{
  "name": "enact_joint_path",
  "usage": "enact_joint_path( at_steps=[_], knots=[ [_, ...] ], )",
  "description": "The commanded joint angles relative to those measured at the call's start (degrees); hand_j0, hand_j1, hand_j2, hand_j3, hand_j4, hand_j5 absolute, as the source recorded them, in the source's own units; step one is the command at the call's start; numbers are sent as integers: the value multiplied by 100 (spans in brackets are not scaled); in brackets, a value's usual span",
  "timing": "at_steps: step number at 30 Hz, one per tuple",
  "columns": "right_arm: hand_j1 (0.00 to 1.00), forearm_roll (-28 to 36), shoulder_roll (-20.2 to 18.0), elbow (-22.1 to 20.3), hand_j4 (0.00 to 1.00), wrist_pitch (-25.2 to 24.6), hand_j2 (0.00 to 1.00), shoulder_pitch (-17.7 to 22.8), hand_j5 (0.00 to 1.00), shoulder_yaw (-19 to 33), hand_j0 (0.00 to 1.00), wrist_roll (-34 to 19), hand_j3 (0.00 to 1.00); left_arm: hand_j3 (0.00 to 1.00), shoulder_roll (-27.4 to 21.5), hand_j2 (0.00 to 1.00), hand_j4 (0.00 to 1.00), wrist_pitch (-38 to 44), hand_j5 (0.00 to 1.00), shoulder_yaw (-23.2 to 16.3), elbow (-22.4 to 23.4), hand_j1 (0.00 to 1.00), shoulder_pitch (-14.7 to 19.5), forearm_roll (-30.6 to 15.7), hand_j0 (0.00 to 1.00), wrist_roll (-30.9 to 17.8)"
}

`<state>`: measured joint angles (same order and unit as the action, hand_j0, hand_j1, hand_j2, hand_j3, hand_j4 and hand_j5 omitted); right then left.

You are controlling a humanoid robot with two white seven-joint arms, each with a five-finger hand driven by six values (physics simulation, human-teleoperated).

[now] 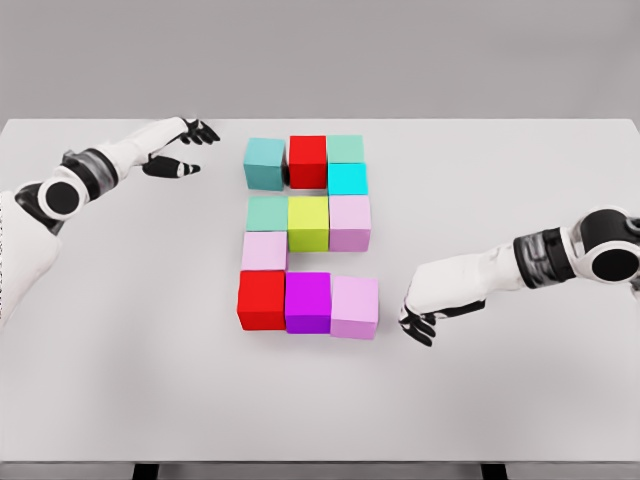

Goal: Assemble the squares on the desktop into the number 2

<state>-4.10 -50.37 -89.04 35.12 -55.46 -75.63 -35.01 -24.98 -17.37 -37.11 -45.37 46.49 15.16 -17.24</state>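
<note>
Head view: we see the squares (308, 236) forming a 2 mid-tabletop (500, 400); our left hand (180, 150) spread empty near the far-left edge, right hand (420, 322) relaxed, empty, beside the bottom row.

A: Bright, even light all over; the white table (520, 180) looks flat and clean, with no glare spots.

B: Shadows?

A: Very soft ones. A faint dark edge sits under the blocks (308, 235) in the middle of the frame, and under the robot hand (418, 322) at lower right.

B: Any blur?

A: None; edges stay crisp from centre to corners, and the table's far edge runs straight. The grey background across the top is smooth.
</note>
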Motion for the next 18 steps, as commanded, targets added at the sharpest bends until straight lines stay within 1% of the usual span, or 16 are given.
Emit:
enact_joint_path(
  at_steps=[1,2,4,6,9,10,12,15,17,18],
  knots=[
    [21,50,19,185,21,-12,21,0,21,-66,21,1,21,54,159,54,54,137,54,-24,265,54,9,251,54,-69],
    [21,50,62,220,21,-12,21,0,21,-163,21,1,21,54,239,54,54,146,54,-33,353,54,17,260,54,-69],
    [21,41,124,194,21,-12,21,-9,21,-330,21,1,21,54,388,54,54,251,54,-24,414,54,53,462,54,-51],
    [21,32,124,167,21,-12,21,-18,21,-339,21,1,21,54,494,54,54,410,54,-24,467,54,62,532,54,-51],
    [21,41,133,150,21,-12,21,-26,21,-365,21,1,21,54,564,54,54,419,54,-24,467,54,105,550,54,-34],
    [21,41,159,158,21,-12,21,-35,21,-365,21,1,21,54,581,54,54,454,54,-24,476,54,123,620,54,-34],
    [21,41,230,194,21,-12,21,-62,21,-365,21,1,21,55,669,55,55,594,55,19,467,55,132,927,55,-34],
    [21,50,353,325,21,-12,21,-132,21,-365,21,1,21,55,713,55,55,761,55,37,415,55,141,1253,55,-42],
    [21,50,388,352,21,-12,21,-149,21,-365,21,1,21,55,722,55,55,770,55,28,406,55,141,1340,55,-42],
    [21,50,405,361,21,-12,21,-158,21,-365,21,1,21,55,731,55,55,875,55,46,397,55,149,1542,55,-42]
  ],
)
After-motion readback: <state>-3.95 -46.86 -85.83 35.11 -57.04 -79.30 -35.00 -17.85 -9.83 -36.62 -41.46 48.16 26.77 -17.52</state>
